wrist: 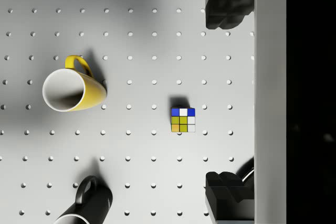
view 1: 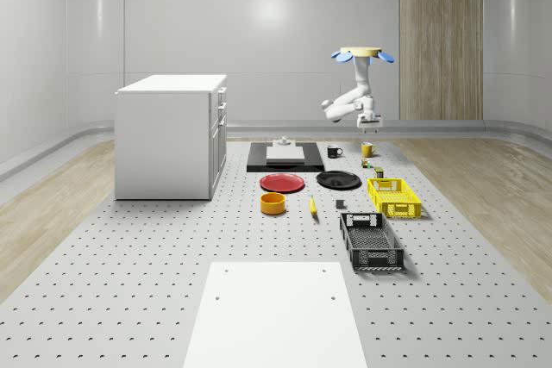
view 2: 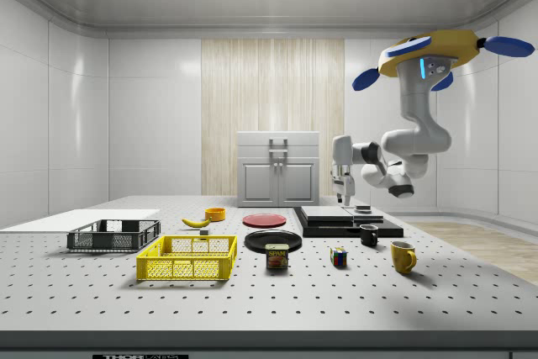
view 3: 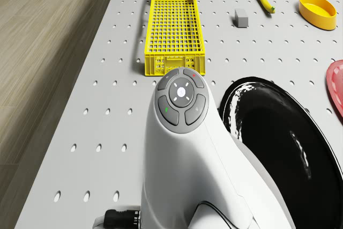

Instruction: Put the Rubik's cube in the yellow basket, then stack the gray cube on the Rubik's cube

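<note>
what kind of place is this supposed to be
Most likely a simulated robotics test lab, not a home. A large perforated optical-style table fills a bare, white-panelled room, household props such as the yellow basket and Rubik's cube lie spread across it, and a drone with an arm hovers above them.

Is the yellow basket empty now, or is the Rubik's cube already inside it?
Empty. The yellow basket shows only bare mesh inside, and the Rubik's cube lies on the table beside the yellow mug.
</note>
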Motion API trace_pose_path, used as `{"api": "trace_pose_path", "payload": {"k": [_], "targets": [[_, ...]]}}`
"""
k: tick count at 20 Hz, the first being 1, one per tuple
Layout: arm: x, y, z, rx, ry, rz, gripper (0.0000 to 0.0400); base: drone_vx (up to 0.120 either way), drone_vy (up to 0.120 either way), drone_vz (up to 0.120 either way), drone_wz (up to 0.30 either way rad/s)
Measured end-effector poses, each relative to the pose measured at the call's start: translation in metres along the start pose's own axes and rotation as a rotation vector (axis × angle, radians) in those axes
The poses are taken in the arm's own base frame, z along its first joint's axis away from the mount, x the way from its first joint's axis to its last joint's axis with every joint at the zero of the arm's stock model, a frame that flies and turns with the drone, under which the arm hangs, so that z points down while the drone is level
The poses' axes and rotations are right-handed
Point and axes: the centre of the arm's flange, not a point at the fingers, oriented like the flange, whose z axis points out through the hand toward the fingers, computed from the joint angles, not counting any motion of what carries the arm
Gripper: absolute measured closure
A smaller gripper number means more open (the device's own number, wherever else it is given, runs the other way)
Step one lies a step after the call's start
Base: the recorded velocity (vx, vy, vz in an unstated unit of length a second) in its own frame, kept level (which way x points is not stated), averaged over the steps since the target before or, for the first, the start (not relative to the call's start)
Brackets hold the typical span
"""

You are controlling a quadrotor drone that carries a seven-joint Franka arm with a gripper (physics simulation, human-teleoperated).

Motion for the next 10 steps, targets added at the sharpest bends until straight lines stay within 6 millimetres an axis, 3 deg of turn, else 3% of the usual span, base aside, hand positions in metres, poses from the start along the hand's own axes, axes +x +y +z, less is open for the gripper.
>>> {"api": "trace_pose_path", "payload": {"k": [4,10], "targets": [[-0.0014,-0.0014,-0.0001,-0.013,0.014,0.000,0.0000,0.100,-0.110,-0.120,0.000],[-0.0023,-0.0022,-0.0001,-0.022,0.024,-0.001,0.0000,0.000,0.000,-0.120,0.000]]}}
